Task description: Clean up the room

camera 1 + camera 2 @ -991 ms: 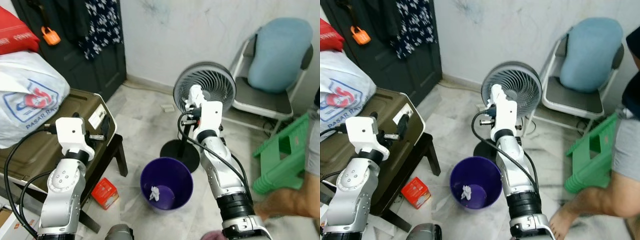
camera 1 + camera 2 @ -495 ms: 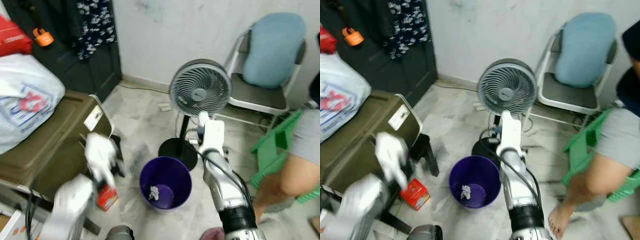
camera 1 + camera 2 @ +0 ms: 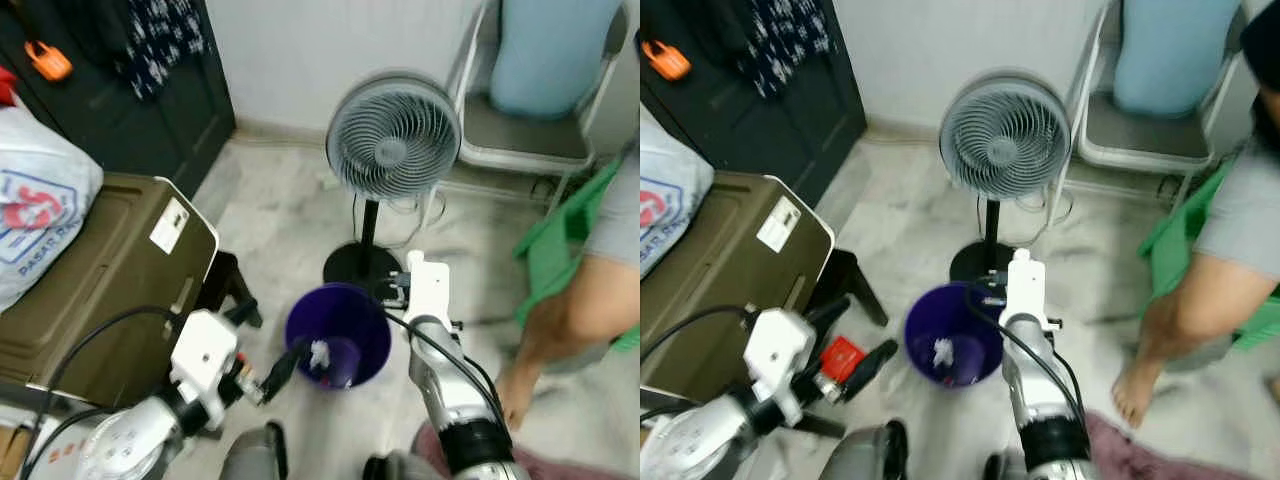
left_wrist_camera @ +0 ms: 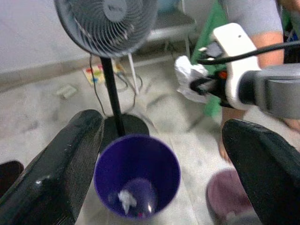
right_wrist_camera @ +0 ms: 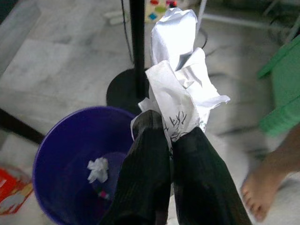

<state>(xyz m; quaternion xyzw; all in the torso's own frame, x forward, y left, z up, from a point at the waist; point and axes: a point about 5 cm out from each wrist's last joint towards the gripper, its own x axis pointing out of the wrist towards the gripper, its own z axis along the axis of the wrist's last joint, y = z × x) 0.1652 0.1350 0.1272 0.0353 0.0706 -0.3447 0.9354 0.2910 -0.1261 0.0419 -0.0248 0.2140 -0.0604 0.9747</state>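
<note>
A purple bin (image 3: 337, 335) stands on the marble floor in front of the fan's base, with a small white paper scrap (image 5: 97, 169) at its bottom. My right gripper (image 5: 171, 140) is shut on a crumpled white paper (image 5: 180, 93) and hangs well above the bin, to its right. The same paper (image 4: 190, 77) shows at that gripper's tip in the left wrist view. My left gripper (image 4: 161, 126) is open and empty, low at the bin's left, pointing toward it. A red box (image 3: 843, 357) lies on the floor beside the left fingers.
A grey pedestal fan (image 3: 390, 140) stands right behind the bin. An olive case (image 3: 90, 270) with a white bag (image 3: 30, 220) is at the left. A folding chair (image 3: 520, 140), a green stool (image 3: 560, 250) and a person's bare leg (image 3: 570, 320) are at the right. A pink cloth (image 3: 1140, 455) lies near my feet.
The right arm has come down from chest height. The right gripper with the paper now hangs well above the bin, to its right, the left one points at the bin. The head view has tilted downward.
</note>
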